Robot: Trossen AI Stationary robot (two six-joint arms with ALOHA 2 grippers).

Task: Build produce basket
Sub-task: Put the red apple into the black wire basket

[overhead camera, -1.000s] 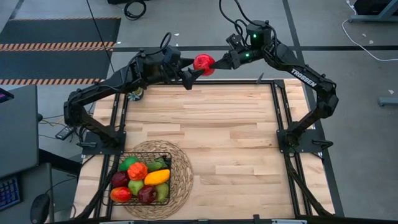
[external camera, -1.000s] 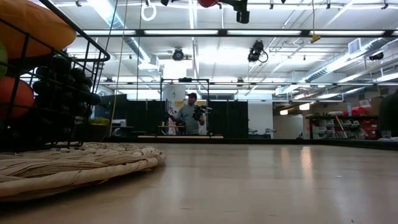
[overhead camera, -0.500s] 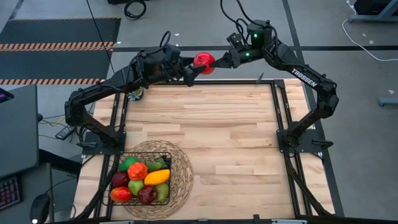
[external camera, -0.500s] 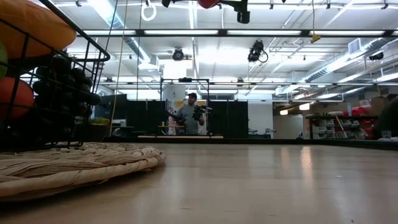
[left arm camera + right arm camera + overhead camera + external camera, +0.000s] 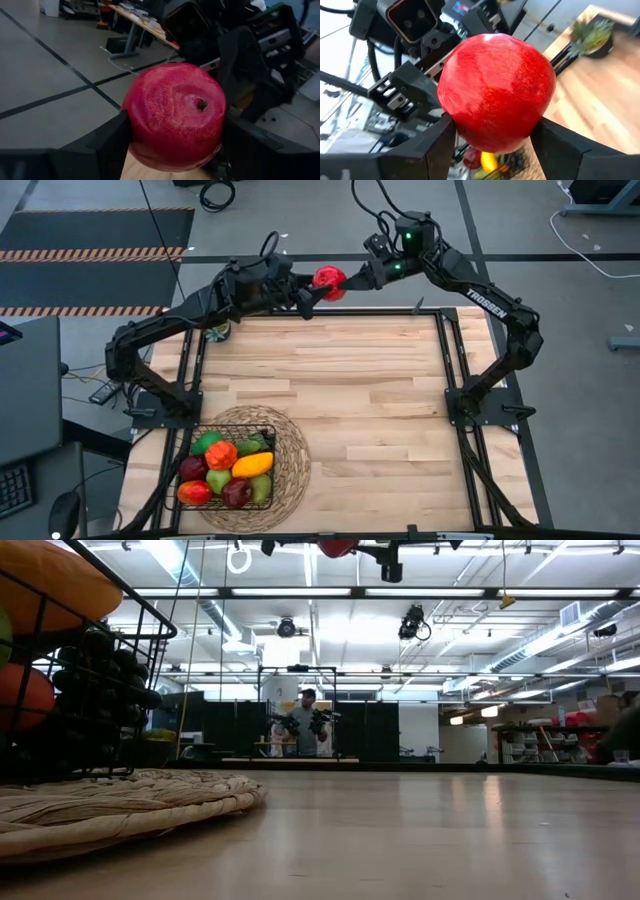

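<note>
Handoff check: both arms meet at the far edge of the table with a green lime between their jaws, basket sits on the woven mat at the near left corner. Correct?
Not quite: it is a red apple, not a green lime, between the left gripper and right gripper; the high view and both wrist views show it. The rest holds: the arms meet at the far edge, and the basket sits on the woven mat, near left.

— Where are the arms?
— Both reach up past the counter's far edge. The left gripper (image 5: 308,292) and right gripper (image 5: 347,280) face each other, nearly tip to tip.
— And the fingers?
— Each pair is spread wide around one red apple (image 5: 327,281).
</note>
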